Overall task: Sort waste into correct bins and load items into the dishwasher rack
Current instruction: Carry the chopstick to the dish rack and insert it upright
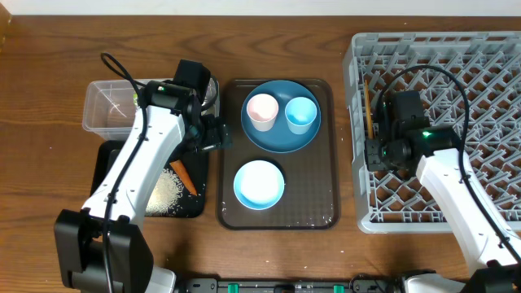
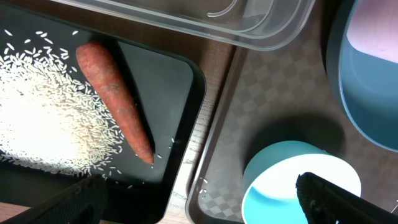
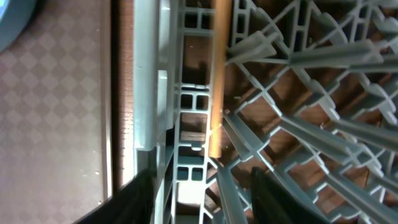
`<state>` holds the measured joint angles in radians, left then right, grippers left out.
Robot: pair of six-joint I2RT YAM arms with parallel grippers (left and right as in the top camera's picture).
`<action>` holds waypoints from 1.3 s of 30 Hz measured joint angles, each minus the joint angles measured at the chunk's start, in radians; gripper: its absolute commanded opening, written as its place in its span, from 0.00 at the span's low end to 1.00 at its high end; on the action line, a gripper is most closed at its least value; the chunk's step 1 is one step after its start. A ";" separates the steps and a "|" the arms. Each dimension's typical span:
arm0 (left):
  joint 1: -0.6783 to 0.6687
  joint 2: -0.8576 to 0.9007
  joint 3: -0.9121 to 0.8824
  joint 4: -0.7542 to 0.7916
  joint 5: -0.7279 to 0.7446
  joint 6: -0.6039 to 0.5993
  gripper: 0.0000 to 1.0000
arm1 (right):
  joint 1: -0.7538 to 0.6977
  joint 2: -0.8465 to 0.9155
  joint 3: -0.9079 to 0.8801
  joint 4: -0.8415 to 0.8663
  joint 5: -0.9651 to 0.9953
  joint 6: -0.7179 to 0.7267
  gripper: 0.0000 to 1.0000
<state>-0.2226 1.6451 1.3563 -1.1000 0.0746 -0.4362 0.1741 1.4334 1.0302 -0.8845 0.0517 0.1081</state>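
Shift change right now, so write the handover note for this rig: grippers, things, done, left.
Left gripper: open, empty, above the edge of the black tub, beside the brown tray.
Right gripper: open over the rack; wooden chopsticks lie in its lattice.
Done: rice and carrot in the black tub; chopsticks in the rack.
Left: blue plate carrying pink cup and light blue cup, plus the bowl, all on the tray.
Foil and tissue not visible; the left arm hides part of the clear tub.

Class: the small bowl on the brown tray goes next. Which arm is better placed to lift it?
Left: its open fingers hover near the bowl; the right arm's fingers are away over the dishwasher rack.
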 measured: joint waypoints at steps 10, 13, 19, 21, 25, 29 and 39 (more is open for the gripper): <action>0.000 0.000 0.000 0.000 0.000 0.000 0.99 | 0.000 -0.003 0.000 -0.028 -0.008 -0.002 0.53; 0.000 0.000 0.000 0.000 0.000 0.000 0.99 | 0.000 -0.017 0.003 -0.059 -0.043 -0.002 0.52; 0.000 0.000 0.000 0.000 0.000 0.000 0.99 | 0.000 -0.100 0.047 -0.076 -0.176 0.003 0.39; 0.000 0.000 0.000 0.000 0.000 0.000 0.99 | 0.000 -0.139 0.056 -0.072 -0.225 0.007 0.38; 0.000 0.000 0.000 0.000 0.000 0.000 0.99 | 0.004 -0.185 0.062 -0.079 -0.305 0.010 0.39; 0.000 0.000 0.000 0.000 0.000 0.000 0.99 | 0.013 -0.187 0.063 -0.119 -0.343 0.010 0.42; 0.000 0.000 0.000 0.000 0.000 0.000 0.99 | 0.013 -0.187 0.063 -0.238 -0.364 0.013 0.54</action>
<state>-0.2226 1.6451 1.3563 -1.1000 0.0746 -0.4362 0.1875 1.2461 1.0931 -1.1229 -0.3122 0.1215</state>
